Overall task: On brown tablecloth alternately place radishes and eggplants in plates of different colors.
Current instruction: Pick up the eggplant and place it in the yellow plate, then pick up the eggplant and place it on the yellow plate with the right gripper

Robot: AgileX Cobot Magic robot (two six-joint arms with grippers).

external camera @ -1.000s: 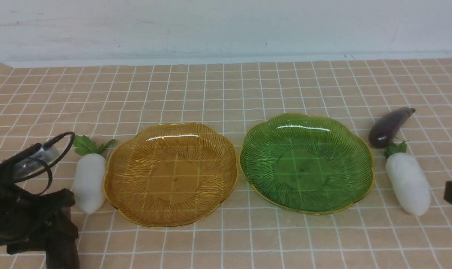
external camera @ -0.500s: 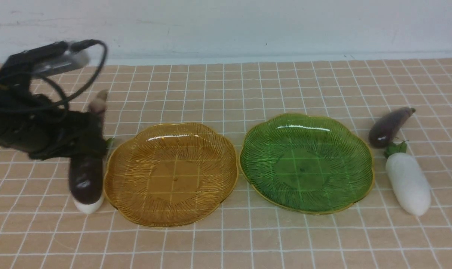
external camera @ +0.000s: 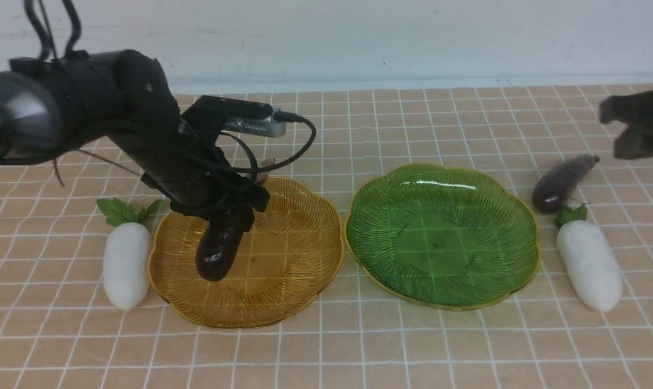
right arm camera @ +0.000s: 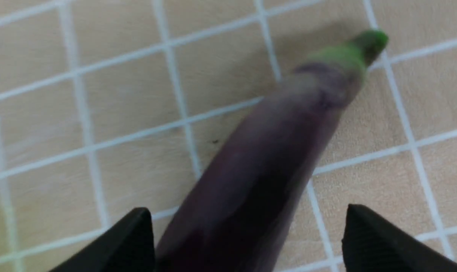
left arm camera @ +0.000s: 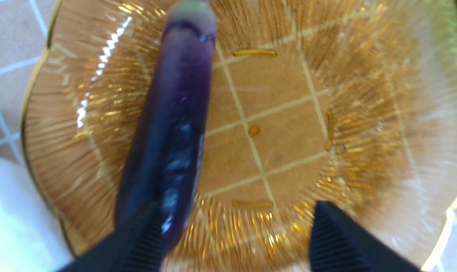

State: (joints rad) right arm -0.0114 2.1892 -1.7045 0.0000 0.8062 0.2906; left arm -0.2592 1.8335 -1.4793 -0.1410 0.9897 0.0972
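Left gripper (left arm camera: 236,206), jaws wide, over amber plate (external camera: 299,254); first eggplant (external camera: 216,254) against one finger.
First eggplant slants down onto amber plate, left of centre. Right gripper (right arm camera: 247,209), jaws wide, upper right, above second eggplant (external camera: 561,181). Plates 2: rims nearly touching, green plate (external camera: 439,237) right of centre. Radishes 2: left radish (external camera: 125,265) just beside amber rim, right radish (external camera: 588,265) near green rim. Eggplants 2. Brown tablecloth (external camera: 326,346): open bands along top and bottom.

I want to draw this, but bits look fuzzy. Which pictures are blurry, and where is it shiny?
Front view: white glare streak on the green plate; the right claw is smeared. Left wrist view: the left eggplant and amber plate are blurry. Right wrist view: the right eggplant looks soft.
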